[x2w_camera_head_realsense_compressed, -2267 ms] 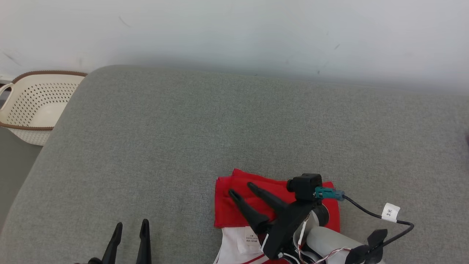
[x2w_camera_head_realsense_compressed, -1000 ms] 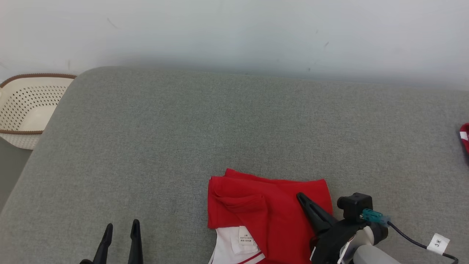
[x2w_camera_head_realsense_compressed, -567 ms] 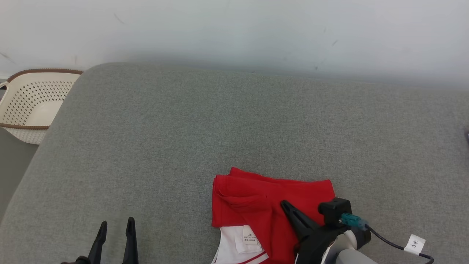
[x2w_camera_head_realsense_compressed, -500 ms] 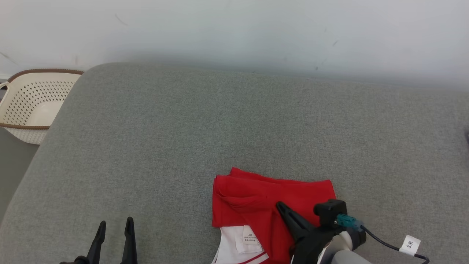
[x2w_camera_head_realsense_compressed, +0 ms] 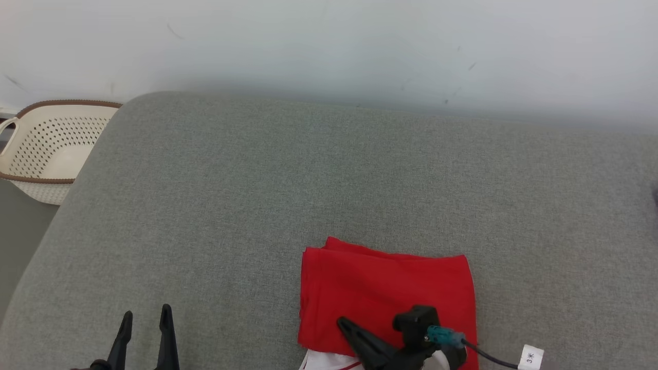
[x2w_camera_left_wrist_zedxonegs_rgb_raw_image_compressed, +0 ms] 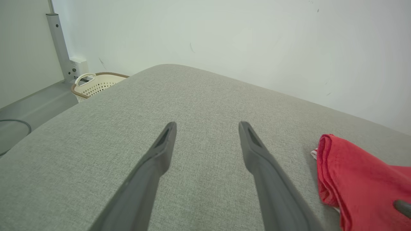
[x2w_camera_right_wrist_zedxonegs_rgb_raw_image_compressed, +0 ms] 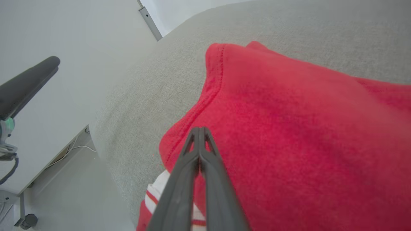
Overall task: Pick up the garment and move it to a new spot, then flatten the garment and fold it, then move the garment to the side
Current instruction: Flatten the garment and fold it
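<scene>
Grey woven fabric covers the padded desk (x2w_camera_head_realsense_compressed: 257,205), which stands against a pale, scuffed wall (x2w_camera_head_realsense_compressed: 329,41). A folded red cloth garment with white trim (x2w_camera_head_realsense_compressed: 385,288) lies flat at the desk's near edge, right of centre in the head view. The right tool (x2w_camera_head_realsense_compressed: 343,324) is over the garment's near part with its two dark fingers pressed together. In the right wrist view their tips sit over the red cloth, and no fabric shows between them. A black cable with a white paper tag (x2w_camera_head_realsense_compressed: 529,356) trails from that wrist. The left tool (x2w_camera_head_realsense_compressed: 144,321) hangs over bare fabric, well apart from the garment, fingers spread. Beyond the desk's far left corner sits a cream perforated plastic basket with a brown rim (x2w_camera_head_realsense_compressed: 46,149).
</scene>
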